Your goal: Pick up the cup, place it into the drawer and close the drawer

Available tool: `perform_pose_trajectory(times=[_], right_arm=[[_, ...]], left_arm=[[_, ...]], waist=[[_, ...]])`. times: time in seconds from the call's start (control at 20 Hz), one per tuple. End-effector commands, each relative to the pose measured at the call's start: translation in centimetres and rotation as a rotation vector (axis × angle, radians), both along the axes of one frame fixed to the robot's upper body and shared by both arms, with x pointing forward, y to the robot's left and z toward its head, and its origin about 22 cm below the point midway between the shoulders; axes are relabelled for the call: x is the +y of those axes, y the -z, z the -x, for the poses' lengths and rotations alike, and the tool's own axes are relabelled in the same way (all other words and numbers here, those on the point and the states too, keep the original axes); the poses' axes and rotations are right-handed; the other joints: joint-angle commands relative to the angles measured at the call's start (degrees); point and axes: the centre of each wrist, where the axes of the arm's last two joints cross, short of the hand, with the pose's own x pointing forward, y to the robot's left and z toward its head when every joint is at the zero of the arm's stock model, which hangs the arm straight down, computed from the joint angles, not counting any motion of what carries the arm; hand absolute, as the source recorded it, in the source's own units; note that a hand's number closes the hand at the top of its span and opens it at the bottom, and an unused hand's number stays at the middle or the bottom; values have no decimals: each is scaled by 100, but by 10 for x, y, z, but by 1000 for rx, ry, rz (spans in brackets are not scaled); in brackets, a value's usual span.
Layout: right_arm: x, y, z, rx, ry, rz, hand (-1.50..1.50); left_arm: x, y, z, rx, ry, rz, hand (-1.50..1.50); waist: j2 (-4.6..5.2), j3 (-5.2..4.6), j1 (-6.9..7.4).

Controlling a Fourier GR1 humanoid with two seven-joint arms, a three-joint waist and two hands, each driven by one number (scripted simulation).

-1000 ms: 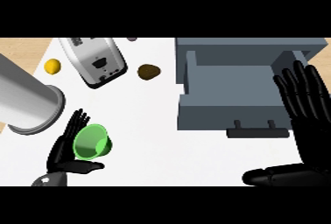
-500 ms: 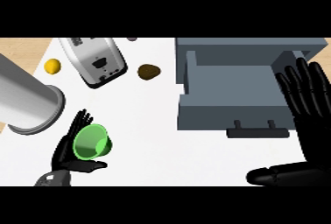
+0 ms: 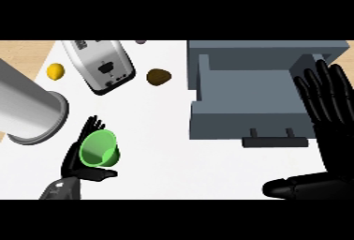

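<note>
Left hand (image 3: 81, 161) open against the small green plastic cup (image 3: 99, 149) (looks light, rigid, possibly slick); right hand (image 3: 330, 105) rests released beside the grey open drawer (image 3: 245, 119).

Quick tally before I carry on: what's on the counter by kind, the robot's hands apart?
Cups: 1, the green cup, at the open left hand
Drawers: 1, the grey drawer, open
Toasters: 1, the toaster
Cylinders: 1, the big metal cylinder
Small round items: 3, a yellow one, a brown one and a purplish one
Total: 7
The right hand rests open by the drawer.
</note>
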Motion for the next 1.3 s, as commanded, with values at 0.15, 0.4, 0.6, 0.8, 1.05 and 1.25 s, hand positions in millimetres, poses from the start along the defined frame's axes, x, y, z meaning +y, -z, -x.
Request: perform_pose_trajectory(times=[0.15,0.4,0.6,0.8,1.05,1.25], right_arm=[[5,3,-4,9,-12,4,-150],[-4,-5,6,14,1,10,-150],[-9,-9,-1,-9,20,-1,-150],[-3,-7,6,-7,5,-5,-150],[-10,-9,7,-7,5,5,-150],[-5,-2,-2,7,5,9,-150]], left_arm=[[2,-6,-14,-61,101,169,-150],[-24,7,-2,-86,142,220,150],[-18,6,7,-159,131,183,150],[-25,0,-11,-230,44,154,150],[-28,0,-9,-272,-131,105,150],[-6,-12,-18,-319,-262,88,150]], waist=[[10,-2,-4],[3,-3,-25],[-9,2,35],[8,-4,-18],[0,0,-3],[8,0,24]])
